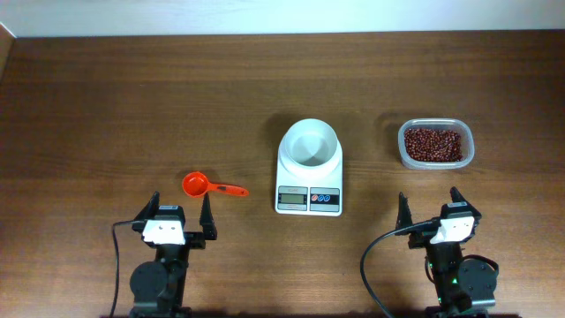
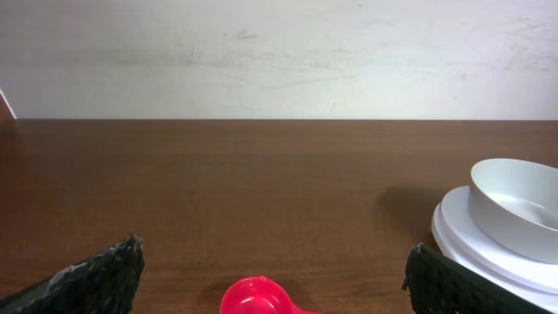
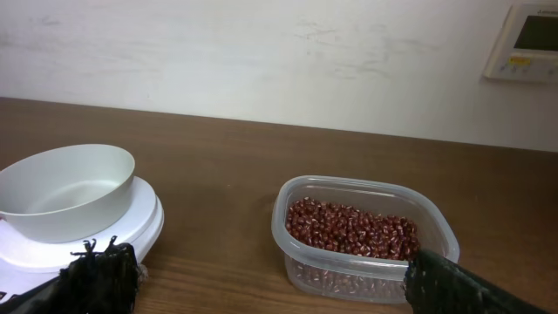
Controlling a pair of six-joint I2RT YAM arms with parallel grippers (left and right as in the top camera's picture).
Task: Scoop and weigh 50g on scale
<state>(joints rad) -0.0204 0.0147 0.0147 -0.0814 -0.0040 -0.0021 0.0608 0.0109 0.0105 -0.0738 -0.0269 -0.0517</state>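
While nothing is yet gripped, both arms are seen at the near edge of the counter point(image 1: 97, 97).

Left hand point(image 1: 180, 207): fingers spread wide, nothing between them. Right hand point(image 1: 430, 200): likewise spread wide, empty.

Scale point(image 1: 308, 180) is set mid-counter, between the two arms, with its display turned toward them. A white bowl point(image 1: 309, 141) is seated on its platform and no contents are seen in it. The display reading cannot be made out.

Beans point(image 1: 433, 144) are heaped in a clear tub point(image 1: 469, 150) to the right of the scale, well apart from it, ahead of the right hand.

Orange-red scoop point(image 1: 196, 184) is laid flat on the counter left of the scale, cup to the left, handle pointing toward the scale, just ahead of the left hand.

Step judged in hand: the very start. The scoop is not yet picked up and no beans are in the bowl.

Next move, as judged: the scoop handle is to be taken, most likely by the left hand, which is nearest. The handle is thin and lies low, so a low approach with fingers either side of it is called for. The tub lies beyond the scale from the scoop, so a reach across must be allowed for.
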